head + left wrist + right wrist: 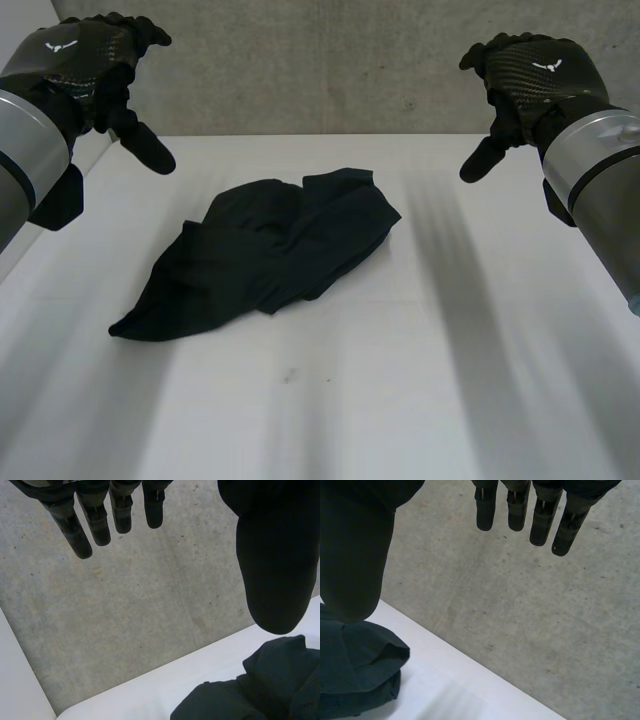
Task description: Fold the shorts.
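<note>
Tabletop [420, 400] shorts [270, 255] lie between left hand [90, 60] and right hand [535, 75], fingers [82, 542] clear.

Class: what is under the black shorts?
The shorts lie bunched on the white table, which shows all round them. Their lower layers and the tabletop beneath are covered.

No readable words or numbers. A white winged emblem [58, 46] marks the back of the left hand [90, 65], behind its fingers [145, 30]; the right hand [530, 90] bears another.
</note>
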